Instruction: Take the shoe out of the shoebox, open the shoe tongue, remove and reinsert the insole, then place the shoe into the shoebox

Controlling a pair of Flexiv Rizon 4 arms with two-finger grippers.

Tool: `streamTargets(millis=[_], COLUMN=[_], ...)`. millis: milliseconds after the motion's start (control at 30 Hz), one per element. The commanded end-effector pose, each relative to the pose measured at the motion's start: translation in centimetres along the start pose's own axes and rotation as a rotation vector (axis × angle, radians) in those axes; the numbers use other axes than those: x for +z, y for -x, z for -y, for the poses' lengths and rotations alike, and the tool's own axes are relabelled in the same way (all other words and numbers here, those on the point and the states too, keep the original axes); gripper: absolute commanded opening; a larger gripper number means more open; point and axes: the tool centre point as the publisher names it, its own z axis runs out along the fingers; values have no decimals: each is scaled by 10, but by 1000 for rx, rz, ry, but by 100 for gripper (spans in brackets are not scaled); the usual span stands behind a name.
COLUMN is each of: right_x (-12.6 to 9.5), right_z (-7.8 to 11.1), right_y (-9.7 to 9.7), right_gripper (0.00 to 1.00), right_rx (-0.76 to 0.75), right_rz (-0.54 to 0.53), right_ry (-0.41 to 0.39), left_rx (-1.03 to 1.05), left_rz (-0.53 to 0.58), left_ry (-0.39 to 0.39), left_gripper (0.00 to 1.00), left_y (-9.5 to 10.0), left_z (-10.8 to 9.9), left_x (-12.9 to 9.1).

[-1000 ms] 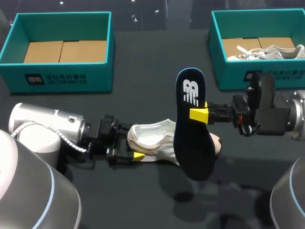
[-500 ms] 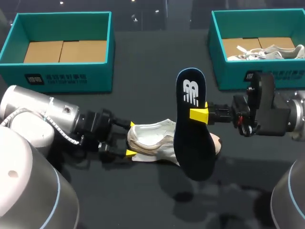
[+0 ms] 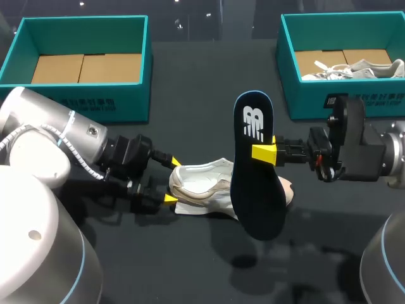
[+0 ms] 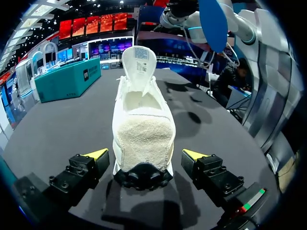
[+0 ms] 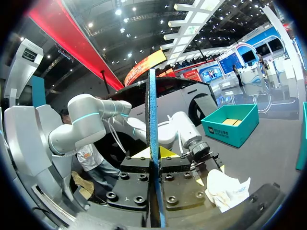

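Right gripper [image 3: 264, 152]: clamped on the insole [image 3: 255, 190], which is held on edge over the toe end of the shoe [image 3: 201, 187].
Left gripper [image 4: 145, 154]: fingers apart, either side of the heel, not touching it.
Shoe: lying on the table [image 3: 190, 266], tongue [image 4: 139, 62] standing up.

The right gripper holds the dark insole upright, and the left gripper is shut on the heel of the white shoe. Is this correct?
Not fully. The left gripper is open: the left wrist view shows its fingers beside the heel of the white shoe, not touching it. The right gripper does hold the dark insole upright.
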Motion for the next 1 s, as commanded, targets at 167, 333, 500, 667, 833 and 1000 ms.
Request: streamTargets(millis=[167,333,500,667,833,1000], right_x=[-4,-4,-4,-4,-4,-4], right_z=[2,2,2,2,2,2], right_y=[-8,-8,-8,-8,-8,-8], right_gripper=[0,0,0,0,0,0], right_rx=[1,1,1,1,1,1], right_rz=[12,12,12,12,12,12], right_ry=[2,2,2,2,2,2], left_rx=[12,-1,104,104,104,103], left_rz=[-53,-33,135,135,135,87], left_ry=[150,325,573,573,573,600], left_gripper=[100,100,100,100,100,100], left_y=[2,1,-6,-6,-6,-4], left_z=[19,33,40,40,40,44], left_x=[-19,-29,-32,-32,-32,-33])
